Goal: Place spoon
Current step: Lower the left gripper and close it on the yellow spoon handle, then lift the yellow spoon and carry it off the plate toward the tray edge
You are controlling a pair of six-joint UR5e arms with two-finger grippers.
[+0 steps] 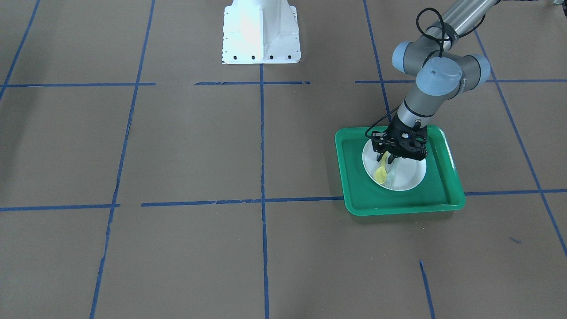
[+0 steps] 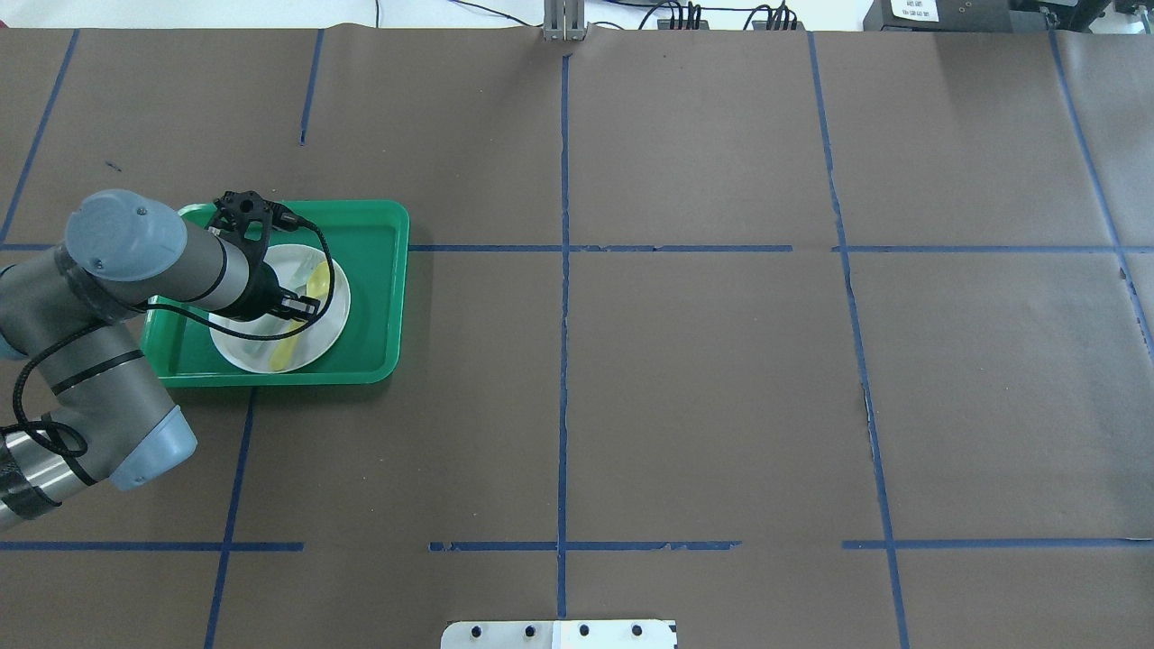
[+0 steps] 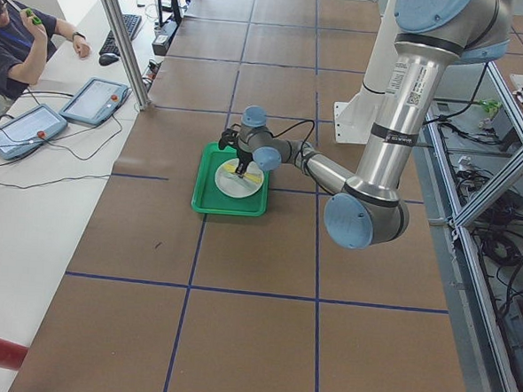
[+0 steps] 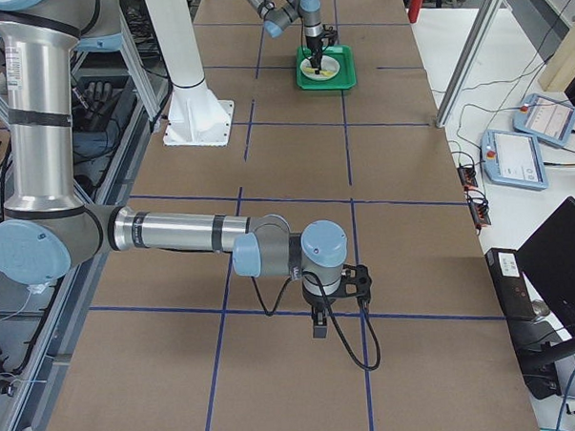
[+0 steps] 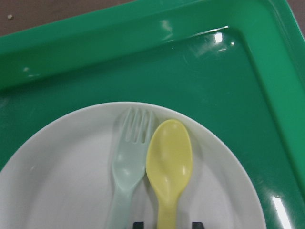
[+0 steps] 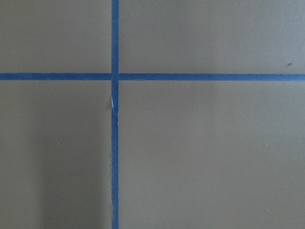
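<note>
The yellow spoon (image 5: 169, 157) lies flat on the white plate (image 5: 62, 181), right beside the pale grey-green fork (image 5: 131, 157). The plate sits in the green tray (image 5: 214, 81). My left gripper (image 5: 167, 224) hovers low over the plate, its fingertips (image 5: 138, 224) apart on either side of the spoon's handle with gaps showing, and it is closing. The front view shows the left gripper (image 1: 386, 158) above the spoon (image 1: 381, 173), and the overhead view shows the spoon (image 2: 317, 279) on the plate (image 2: 239, 350). My right gripper (image 4: 316, 324) shows only in the right side view; I cannot tell its state.
The tray (image 2: 379, 270) sits on brown paper with a grid of blue tape lines (image 2: 563, 270). The white robot base (image 1: 261, 35) stands at the table's middle edge. An operator (image 3: 13, 39) and tablets (image 3: 94, 101) are beyond the table's far side.
</note>
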